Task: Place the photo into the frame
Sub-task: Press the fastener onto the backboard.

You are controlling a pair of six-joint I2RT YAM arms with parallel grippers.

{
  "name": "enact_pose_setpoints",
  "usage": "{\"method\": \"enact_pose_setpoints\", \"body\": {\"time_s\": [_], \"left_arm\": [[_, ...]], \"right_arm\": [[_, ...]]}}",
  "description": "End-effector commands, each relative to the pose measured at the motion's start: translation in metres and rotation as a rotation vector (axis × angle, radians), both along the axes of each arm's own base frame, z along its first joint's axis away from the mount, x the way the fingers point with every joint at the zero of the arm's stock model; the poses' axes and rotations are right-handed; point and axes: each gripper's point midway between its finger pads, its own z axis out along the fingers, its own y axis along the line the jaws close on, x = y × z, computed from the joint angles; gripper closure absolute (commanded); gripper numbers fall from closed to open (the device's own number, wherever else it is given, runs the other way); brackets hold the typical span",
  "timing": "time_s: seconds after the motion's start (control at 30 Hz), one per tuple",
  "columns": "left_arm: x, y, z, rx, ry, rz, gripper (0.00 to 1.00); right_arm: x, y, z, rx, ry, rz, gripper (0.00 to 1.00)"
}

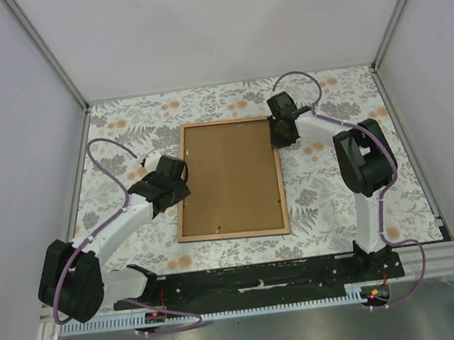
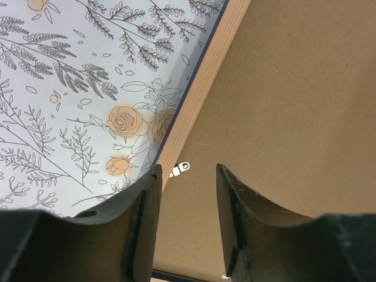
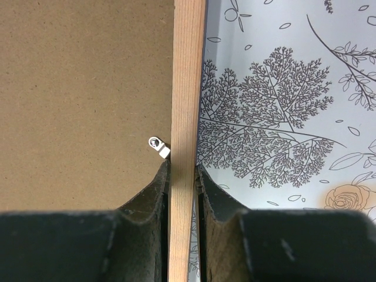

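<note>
The frame (image 1: 233, 235) lies flat on the table, light wood face up, with the brown backing board (image 1: 229, 174) filling it. The photo is not visible in any view. My right gripper (image 1: 281, 134) is shut on the frame's right rim near the far corner. In the right wrist view its jaws (image 3: 183, 167) pinch the wood rim (image 3: 188, 70), beside a small metal clip (image 3: 158, 145). My left gripper (image 1: 180, 176) is open over the frame's left rim. In the left wrist view (image 2: 188, 170) its fingers straddle the rim (image 2: 202, 88) and a clip (image 2: 180, 170), holding nothing.
The frame rests on a floral tablecloth (image 1: 330, 199) inside white enclosure walls. A black base rail (image 1: 257, 278) runs along the near edge, where both arms are mounted. The backing board (image 2: 294, 106) fills the right of the left wrist view.
</note>
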Motion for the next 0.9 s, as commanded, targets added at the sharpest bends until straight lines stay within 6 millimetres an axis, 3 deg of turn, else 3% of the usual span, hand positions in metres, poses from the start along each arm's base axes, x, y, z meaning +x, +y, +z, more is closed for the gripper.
{"method": "enact_pose_setpoints", "body": {"time_s": [0.0, 0.13, 0.43, 0.67, 0.87], "left_arm": [[0.03, -0.006, 0.012, 0.041, -0.048, -0.052, 0.5], [0.061, -0.01, 0.014, 0.08, -0.016, -0.08, 0.44], [0.122, -0.012, -0.016, 0.113, 0.101, -0.18, 0.38], [0.142, -0.017, -0.03, 0.082, 0.125, -0.217, 0.38], [0.143, -0.013, -0.046, 0.08, 0.164, -0.216, 0.39]], "right_arm": [[-0.041, -0.016, -0.023, -0.076, 0.131, 0.044, 1.0], [-0.05, -0.014, -0.022, -0.088, 0.122, 0.07, 1.0], [-0.068, -0.009, -0.026, -0.104, 0.135, 0.098, 1.0], [-0.076, -0.012, -0.029, -0.108, 0.148, 0.099, 1.0], [-0.077, -0.012, -0.03, -0.107, 0.149, 0.103, 1.0]]}}
